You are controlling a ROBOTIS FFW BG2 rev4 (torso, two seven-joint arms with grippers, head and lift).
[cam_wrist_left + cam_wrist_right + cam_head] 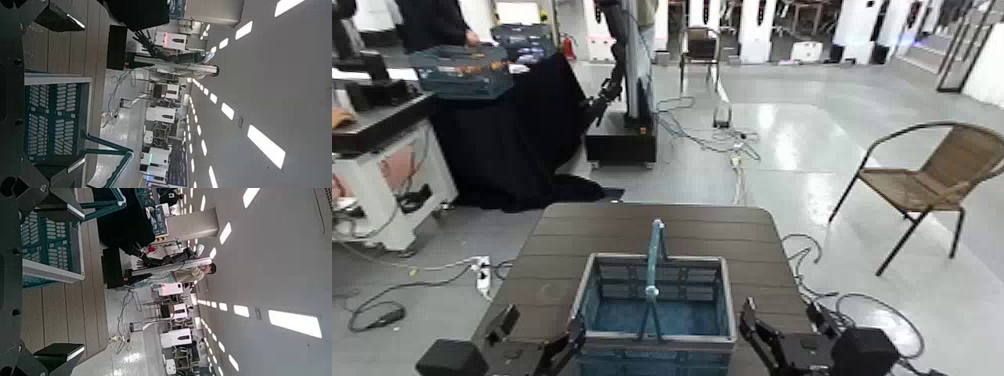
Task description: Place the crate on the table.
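Observation:
The blue-grey lattice crate [654, 312] stands on the dark brown slatted table [652, 230], close to its near edge, with its light-blue handle [654, 258] upright. My left gripper [537, 338] is open just left of the crate, its inner finger close against the crate's left wall. My right gripper [784, 328] is open on the crate's right, a small gap away. In the left wrist view the crate [55, 117] shows between the spread fingers of the left gripper [59, 92]. In the right wrist view the crate [47, 243] shows between the fingers of the open right gripper [61, 279].
A wicker chair [932, 170] stands on the floor to the right. At the far left a black-draped table [512, 130] carries a dark teal crate [462, 70], with a person behind it. Cables and a power strip [484, 275] lie on the floor.

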